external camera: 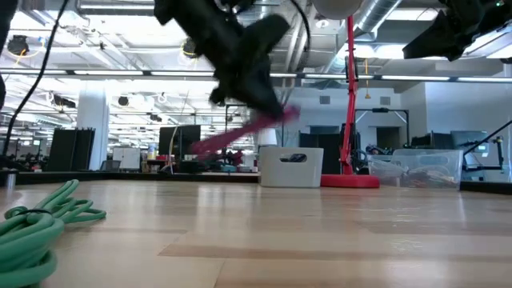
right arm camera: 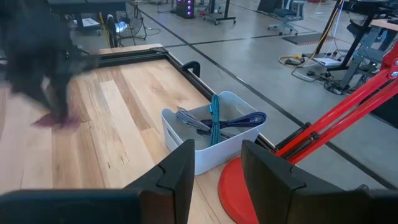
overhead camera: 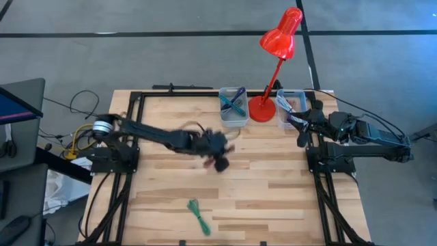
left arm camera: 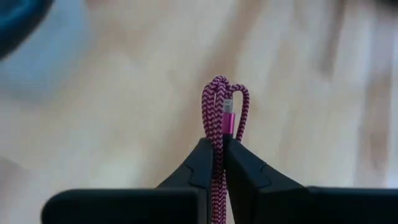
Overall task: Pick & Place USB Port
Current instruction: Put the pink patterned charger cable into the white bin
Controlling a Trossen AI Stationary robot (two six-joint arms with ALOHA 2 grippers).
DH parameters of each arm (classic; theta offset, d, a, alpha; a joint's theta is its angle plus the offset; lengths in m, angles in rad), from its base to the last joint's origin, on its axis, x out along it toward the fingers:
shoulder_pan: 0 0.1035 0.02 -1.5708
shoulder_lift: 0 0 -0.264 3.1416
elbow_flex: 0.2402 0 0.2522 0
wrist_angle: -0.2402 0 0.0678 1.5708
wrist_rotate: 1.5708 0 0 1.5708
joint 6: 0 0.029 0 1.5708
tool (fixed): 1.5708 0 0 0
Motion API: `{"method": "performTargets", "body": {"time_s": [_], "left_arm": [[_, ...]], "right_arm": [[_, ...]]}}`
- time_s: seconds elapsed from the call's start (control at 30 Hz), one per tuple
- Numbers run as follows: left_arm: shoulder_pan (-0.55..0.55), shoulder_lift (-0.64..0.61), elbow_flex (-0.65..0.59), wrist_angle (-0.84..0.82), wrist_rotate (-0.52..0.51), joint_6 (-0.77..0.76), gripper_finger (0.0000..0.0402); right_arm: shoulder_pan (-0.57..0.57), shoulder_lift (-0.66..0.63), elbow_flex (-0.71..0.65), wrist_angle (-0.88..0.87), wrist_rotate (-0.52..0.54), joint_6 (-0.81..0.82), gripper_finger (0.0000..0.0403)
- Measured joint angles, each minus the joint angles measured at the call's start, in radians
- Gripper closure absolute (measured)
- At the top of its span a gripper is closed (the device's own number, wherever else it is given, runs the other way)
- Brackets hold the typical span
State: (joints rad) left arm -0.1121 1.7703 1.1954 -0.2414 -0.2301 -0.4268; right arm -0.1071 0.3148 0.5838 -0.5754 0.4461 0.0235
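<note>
Pink braided USB cable sits pinched between the two dark fingers of the left gripper, folded into loops with its pink plug showing. The gripper is clenched tight on it. In the high view the left arm reaches from the left side of the light wooden table out to the middle, and its gripper hangs above the boards. In the low view the cable hangs in the air, off the table.

The right arm waits at the right edge of the table, near the back. Its gripper has a gap between its fingers and holds nothing.

Near the back edge stands a white plastic bin with blue and grey cables in it. Just beside it stands a red desk lamp on a round red foot, and next to that a clear plastic box. A green coiled cable lies near the front of the table.

No writing can be read on anything.
</note>
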Motion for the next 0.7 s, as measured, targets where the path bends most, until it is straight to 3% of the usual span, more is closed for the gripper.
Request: {"method": "performTargets", "body": {"time_s": [0.13, 0.33, 0.63, 0.7], "left_arm": [[0.074, -0.11, 0.002, 0.131, -0.122, 0.183, 0.038], [0.222, -0.16, 0.003, 0.321, -0.124, 0.36, 0.038], [0.432, 0.031, 0.003, 0.616, 0.143, 0.324, 0.038], [0.468, 0.068, 0.003, 0.64, 0.162, 0.313, 0.038]], "right_arm": [[0.0, 0.0, 0.0, 0.0, 0.0, 0.0, 0.0278], [0.0, 0.0, 0.0, 0.0, 0.001, 0.0, 0.0278], [-0.001, 0.0, 0.0, 0.001, 0.0, -0.004, 0.0278], [0.0, 0.0, 0.0, 0.0, 0.001, -0.004, 0.0278]]}}
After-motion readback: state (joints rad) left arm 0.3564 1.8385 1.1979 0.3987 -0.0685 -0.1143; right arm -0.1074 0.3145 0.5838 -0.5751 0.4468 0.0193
